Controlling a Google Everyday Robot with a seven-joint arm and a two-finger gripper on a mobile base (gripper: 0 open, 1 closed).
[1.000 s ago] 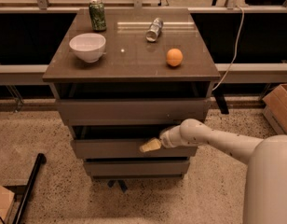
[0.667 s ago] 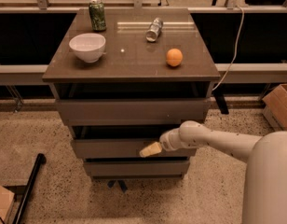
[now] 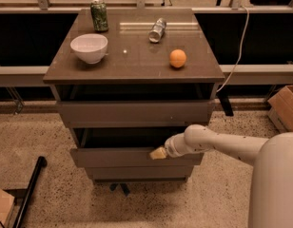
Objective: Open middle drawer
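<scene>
Nearest, at 4 o'clock, the robot's white rounded body [image 3: 275,184] sends its pale jointed arm [image 3: 222,144] leftward toward 9 o'clock, ending in the yellowish-tipped gripper [image 3: 158,153], which sits at the top edge of the middle drawer [image 3: 113,156], the wide, shallow grey-brown flat panel second of three; whether the gripper is spread or closed I cannot tell. That drawer sits just below centre, already standing a little forward with a dark gap above it, so the opening looks part done. Under it is the narrower bottom panel [image 3: 137,173], above it the taller top panel [image 3: 134,112]. Farther off, on the glossy brown cabinet top [image 3: 132,61], a round orange fruit [image 3: 178,58] lies at 1 o'clock, a white ceramic bowl [image 3: 89,47] at 11, then a silver can on its side [image 3: 157,30] and an upright green can [image 3: 99,15]. The likely risk: the handleless edge gives little purchase, so the tip may slip off, and a pull right of centre could skew and jam the drawer, or drag the cabinet and set the orange rolling
</scene>
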